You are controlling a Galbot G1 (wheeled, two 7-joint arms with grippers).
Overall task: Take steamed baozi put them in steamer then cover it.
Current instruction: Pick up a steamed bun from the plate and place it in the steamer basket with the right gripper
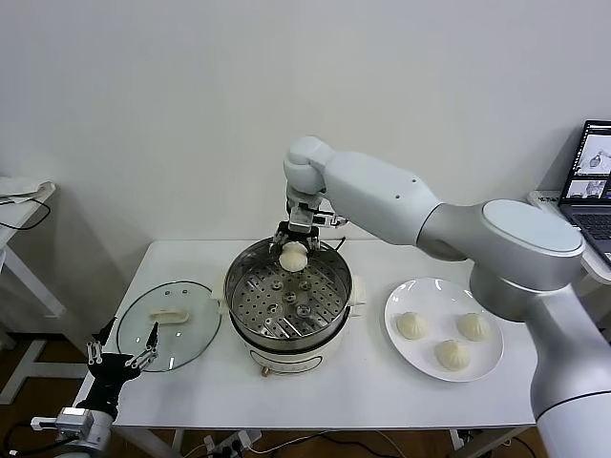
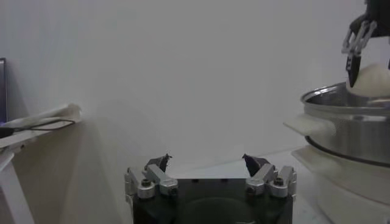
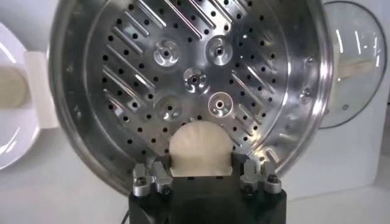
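Note:
My right gripper point(image 1: 294, 250) is shut on a cream-white baozi point(image 1: 294, 256) and holds it over the far rim of the steel steamer point(image 1: 250, 269). In the right wrist view the baozi point(image 3: 200, 149) sits between the fingers, above the perforated tray point(image 3: 122, 85), which holds nothing. Three more baozi point(image 1: 412, 325) lie on the white plate point(image 1: 420, 291) to the right. The glass lid point(image 1: 196, 329) lies flat on the table, left of the steamer. My left gripper point(image 1: 122, 348) is open and empty, raised at the table's left front corner.
The white table point(image 1: 382, 391) bears everything. A laptop point(image 1: 597, 181) stands at the far right edge. A side table with cables point(image 1: 19, 205) is at the far left. In the left wrist view the steamer point(image 2: 347, 131) shows at one side.

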